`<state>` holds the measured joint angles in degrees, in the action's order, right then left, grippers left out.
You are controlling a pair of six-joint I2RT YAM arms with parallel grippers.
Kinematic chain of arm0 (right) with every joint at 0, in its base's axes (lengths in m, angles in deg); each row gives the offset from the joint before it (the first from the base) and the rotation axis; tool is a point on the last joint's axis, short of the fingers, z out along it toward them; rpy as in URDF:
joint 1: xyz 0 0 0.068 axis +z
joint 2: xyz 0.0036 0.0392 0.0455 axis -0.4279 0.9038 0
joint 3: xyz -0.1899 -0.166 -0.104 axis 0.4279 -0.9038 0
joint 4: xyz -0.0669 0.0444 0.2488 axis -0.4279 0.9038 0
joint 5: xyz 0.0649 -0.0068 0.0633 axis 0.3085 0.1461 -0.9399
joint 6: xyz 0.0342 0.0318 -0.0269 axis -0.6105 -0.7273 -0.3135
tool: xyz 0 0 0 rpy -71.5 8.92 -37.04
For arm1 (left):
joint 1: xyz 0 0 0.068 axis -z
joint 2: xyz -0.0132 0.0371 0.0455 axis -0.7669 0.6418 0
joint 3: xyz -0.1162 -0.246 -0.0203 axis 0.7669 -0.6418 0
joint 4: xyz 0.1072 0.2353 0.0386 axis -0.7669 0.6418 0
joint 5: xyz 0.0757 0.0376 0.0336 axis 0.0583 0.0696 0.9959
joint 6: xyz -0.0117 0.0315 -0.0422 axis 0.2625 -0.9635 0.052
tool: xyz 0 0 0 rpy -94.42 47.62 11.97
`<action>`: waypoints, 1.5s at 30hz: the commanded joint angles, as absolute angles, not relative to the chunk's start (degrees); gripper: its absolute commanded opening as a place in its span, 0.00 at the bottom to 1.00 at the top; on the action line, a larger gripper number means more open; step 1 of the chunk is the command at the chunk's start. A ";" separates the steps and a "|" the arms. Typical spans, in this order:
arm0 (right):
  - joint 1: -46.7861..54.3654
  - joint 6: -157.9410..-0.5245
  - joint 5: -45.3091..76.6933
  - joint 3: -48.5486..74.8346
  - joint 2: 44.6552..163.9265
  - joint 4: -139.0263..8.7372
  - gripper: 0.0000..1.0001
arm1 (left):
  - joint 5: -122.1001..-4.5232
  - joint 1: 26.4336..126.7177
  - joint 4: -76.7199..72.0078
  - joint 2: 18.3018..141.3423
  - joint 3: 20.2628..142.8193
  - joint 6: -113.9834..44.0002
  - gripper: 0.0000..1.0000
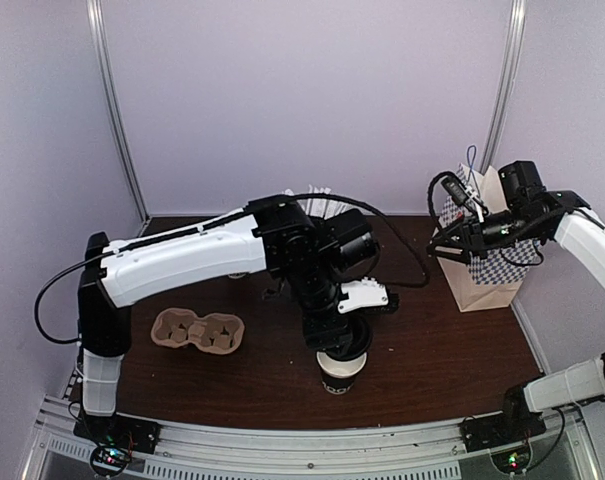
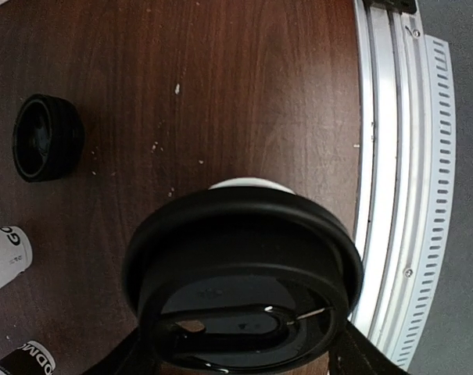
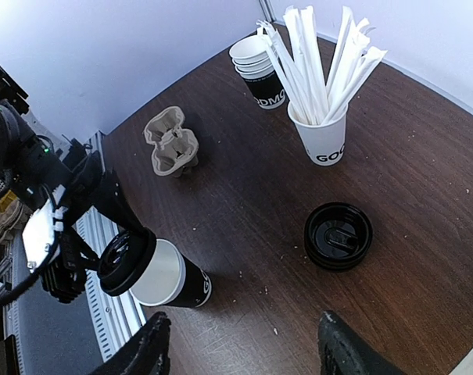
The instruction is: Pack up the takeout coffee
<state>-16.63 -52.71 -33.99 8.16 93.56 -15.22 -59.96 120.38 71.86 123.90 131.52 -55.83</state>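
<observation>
Overhead view: left arm lay across the middle of the worktop (image 1: 432, 350) and hid most of the rear items. Only the straw tips showed behind it.

Surroundings:
- Pulp cup carrier (image 1: 199, 332) sat left of centre, well apart from the cup.
- Stack of spare black lids (image 3: 338, 234) lay flat between the white cup and the right tool.
- Brown paper bag (image 1: 487, 270) with a checkered panel stood upright at the right rear, and the right arm's wrist was close against its top edge. Contents could not be made out.

Containers:
- White cup (image 3: 324, 144) stood upright holding a fan of paper-wrapped straws (image 3: 314, 55).
- Stack of lidless cups (image 3: 259, 74), black with white rims, stood nested to its left.

Task item:
- Takeout coffee cup (image 3: 191, 283) stood at the near edge of the worktop, beside the aluminium rail. It was black with white lettering low on the wall, and its white inside was exposed.
- Black lid (image 3: 125, 260) was not seated. It hung tilted at the rim, covering only part of the mouth.

Tools:
- Left tool (image 1: 338, 345) was directly over the cup, clenched on the lid. The wrist view showed a finger at each side of the lid.
- Right tool (image 3: 244, 332) was released, with its fingers part open and nothing between them.
</observation>
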 commanded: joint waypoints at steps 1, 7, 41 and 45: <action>-16.55 -51.68 -33.25 7.03 91.55 -15.20 0.64 | -61.78 120.51 77.53 126.25 134.56 -55.40 0.65; -16.54 -52.00 -33.54 5.77 90.74 -16.03 0.65 | -61.25 120.56 78.26 128.26 135.13 -55.31 0.65; -16.55 -52.55 -34.31 2.66 90.02 -18.54 0.67 | -56.58 120.72 81.32 130.18 137.08 -56.32 0.67; -16.55 -52.56 -34.30 2.64 90.07 -18.57 0.67 | -56.31 120.83 81.30 131.07 137.69 -56.34 0.67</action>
